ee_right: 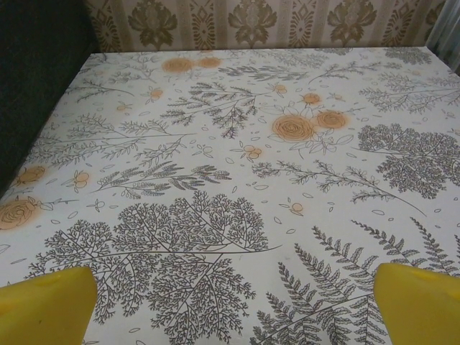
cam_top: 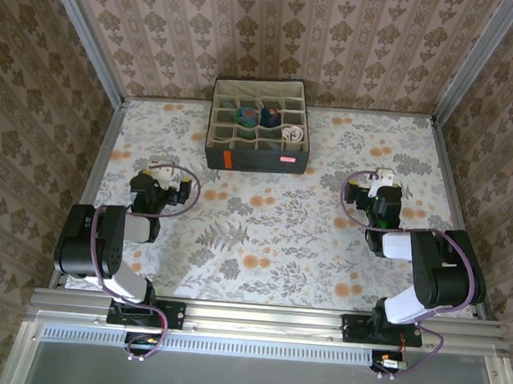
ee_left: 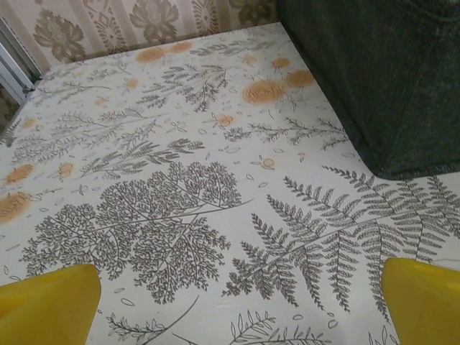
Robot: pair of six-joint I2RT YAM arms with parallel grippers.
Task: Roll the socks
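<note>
The socks sit as rolled bundles inside the grey compartment box (cam_top: 256, 156) at the back middle of the table: a blue-green one (cam_top: 245, 116), a purple and blue one (cam_top: 268, 117) and a white one (cam_top: 292, 134). My left gripper (cam_top: 164, 176) rests low over the tablecloth, left of and nearer than the box. It is open, and its yellow fingertips (ee_left: 47, 305) stand wide apart over bare cloth. My right gripper (cam_top: 381, 184) is to the right of the box, also open, with its yellow fingertips (ee_right: 420, 302) spread and nothing between them.
The box's dark side wall (ee_left: 374, 79) rises at the upper right of the left wrist view and at the far left in the right wrist view as a dark wall (ee_right: 36, 79). Wallpapered panels and metal rails enclose the floral tablecloth (cam_top: 262, 237).
</note>
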